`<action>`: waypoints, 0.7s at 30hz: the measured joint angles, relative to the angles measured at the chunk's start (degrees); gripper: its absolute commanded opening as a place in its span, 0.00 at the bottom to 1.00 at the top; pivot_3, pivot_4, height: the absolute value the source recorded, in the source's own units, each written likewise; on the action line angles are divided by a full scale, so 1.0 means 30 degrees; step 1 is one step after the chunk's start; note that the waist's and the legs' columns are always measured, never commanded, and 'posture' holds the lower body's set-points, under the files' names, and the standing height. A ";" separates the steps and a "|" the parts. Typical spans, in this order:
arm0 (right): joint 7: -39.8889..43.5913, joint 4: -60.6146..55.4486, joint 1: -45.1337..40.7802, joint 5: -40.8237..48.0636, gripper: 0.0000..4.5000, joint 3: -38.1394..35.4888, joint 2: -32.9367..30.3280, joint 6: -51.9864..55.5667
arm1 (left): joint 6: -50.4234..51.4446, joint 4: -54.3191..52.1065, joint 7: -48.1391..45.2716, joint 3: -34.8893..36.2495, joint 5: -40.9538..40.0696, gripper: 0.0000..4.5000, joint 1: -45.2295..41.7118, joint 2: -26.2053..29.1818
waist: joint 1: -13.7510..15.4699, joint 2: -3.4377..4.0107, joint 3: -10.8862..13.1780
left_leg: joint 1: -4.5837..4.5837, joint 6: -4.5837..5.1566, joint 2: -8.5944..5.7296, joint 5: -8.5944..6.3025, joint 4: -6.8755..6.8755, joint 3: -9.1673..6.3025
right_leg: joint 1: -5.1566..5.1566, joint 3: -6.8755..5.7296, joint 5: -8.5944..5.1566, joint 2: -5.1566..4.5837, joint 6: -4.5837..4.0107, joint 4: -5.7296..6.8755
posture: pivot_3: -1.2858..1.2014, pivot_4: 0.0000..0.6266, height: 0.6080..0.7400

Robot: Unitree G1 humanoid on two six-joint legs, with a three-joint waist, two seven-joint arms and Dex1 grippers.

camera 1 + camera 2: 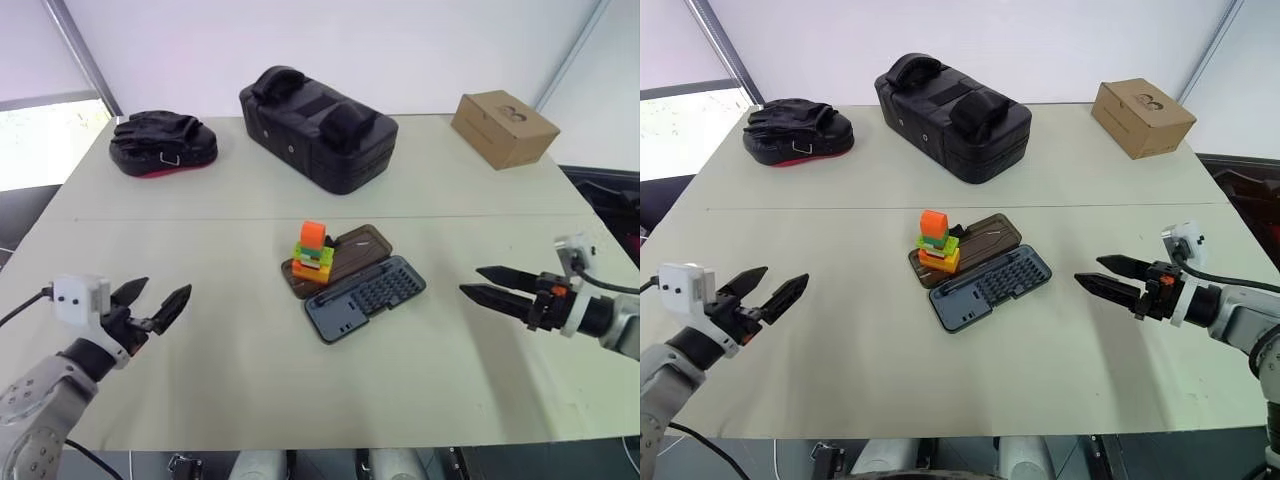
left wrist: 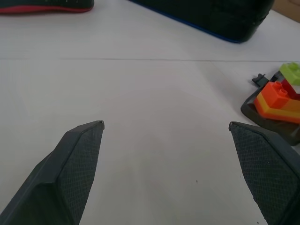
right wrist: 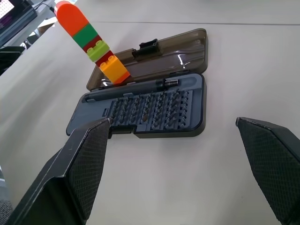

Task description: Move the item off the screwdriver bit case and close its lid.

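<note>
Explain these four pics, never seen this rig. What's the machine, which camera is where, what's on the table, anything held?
It's a humanoid robot with two arms, each ending in a two-fingered pincer. Two pictures come from its head cameras looking down; the other two from its wrists, looking along the fingers. The left pincer and right pincer hover open, holding nothing. On the table: an open screwdriver bit case, a toy block stack standing on its lid, a black padded bag, black gloves and a cardboard box.

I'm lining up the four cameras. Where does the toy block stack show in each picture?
Left eye: toy block stack at centre, standing on the open lid.
Right eye: centre, same spot.
Left wrist: at the right edge.
Right wrist: upper left.
Shared landmark: the screwdriver bit case.
</note>
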 measured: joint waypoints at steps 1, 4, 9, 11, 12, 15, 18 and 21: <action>0.0001 0.0004 -0.0022 -0.0004 0.99 0.0006 0.0001 -0.0002 | -0.0021 0.0000 0.0001 0.0000 0.0002 0.99 0.0082 -0.0009 | 0.0002 0.0000 0.0000 | 0.0000 0.0000 0.0000 0.0000 0.0000 0.0000 | 0.0000 0.0000 0.0000 0.0000 0.0000 0.0000 | 0.52 0.24 1.00; -0.0003 0.0015 -0.0114 -0.0070 0.99 0.0173 0.0045 -0.0089 | -0.0166 0.0000 0.0100 -0.0009 0.0003 0.99 0.0211 -0.0356 | 0.0004 -0.0004 0.0001 | 0.0001 0.0000 0.0001 0.0000 0.0000 -0.0002 | 0.0000 -0.0001 0.0000 0.0001 0.0000 0.0000 | 0.52 0.24 1.00; -0.0014 0.0015 -0.0099 -0.0111 0.99 0.0370 0.0093 -0.0281 | -0.0504 0.0000 0.0079 -0.0028 0.0100 0.99 0.0206 -0.0363 | 0.0002 -0.0003 0.0002 | 0.0000 0.0000 0.0000 0.0000 0.0000 0.0001 | -0.0001 -0.0001 0.0000 0.0000 0.0000 0.0000 | 0.52 0.24 1.00; -0.0064 0.0016 -0.0098 -0.0131 0.99 0.0378 0.0115 -0.0325 | -0.0597 0.0002 0.0001 -0.0032 0.0121 0.99 0.0164 -0.0363 | 0.0004 -0.0003 0.0002 | 0.0000 0.0000 0.0000 0.0000 0.0000 0.0000 | -0.0001 -0.0001 0.0000 0.0000 0.0000 0.0000 | 0.52 0.24 1.00; -0.0191 0.0017 -0.0142 -0.0174 0.99 0.0425 0.0174 -0.0390 | -0.0701 0.0011 -0.0062 -0.0033 0.0122 0.99 0.0115 -0.0363 | 0.0003 -0.0003 0.0002 | 0.0001 0.0000 0.0000 0.0000 0.0000 0.0000 | -0.0001 -0.0001 0.0000 0.0001 0.0000 0.0001 | 0.52 0.24 1.00; -0.0528 0.0022 -0.0516 -0.0246 0.99 0.0771 0.0555 -0.0451 | -0.0948 0.0087 -0.0167 -0.0036 0.0103 0.99 -0.0274 -0.0363 | -0.0016 -0.0002 0.0001 | 0.0003 0.0000 0.0002 0.0000 0.0000 0.0000 | -0.0002 -0.0002 0.0000 0.0003 -0.0001 0.0001 | 0.52 0.24 1.00; -0.0631 0.0022 -0.0527 -0.0241 0.99 0.0835 0.0607 -0.0450 | -0.1036 0.0087 -0.0469 -0.0095 0.0087 0.99 -0.0049 -0.0365 | -0.0010 0.0001 0.0003 | -0.0007 0.0001 0.0001 -0.0001 -0.0002 0.0006 | -0.0012 0.0003 0.0000 0.0002 0.0000 0.0000 | 0.52 0.24 1.00; -0.0747 0.0016 -0.0499 -0.0236 0.99 0.0835 0.0679 -0.0455 | -0.1047 0.0087 -0.0558 -0.0265 0.0087 0.99 0.0022 -0.0366 | 0.0004 -0.0001 0.0004 | -0.0009 0.0002 0.0000 -0.0001 -0.0001 0.0006 | -0.0012 0.0003 0.0000 -0.0001 -0.0001 -0.0002 | 0.52 0.24 1.00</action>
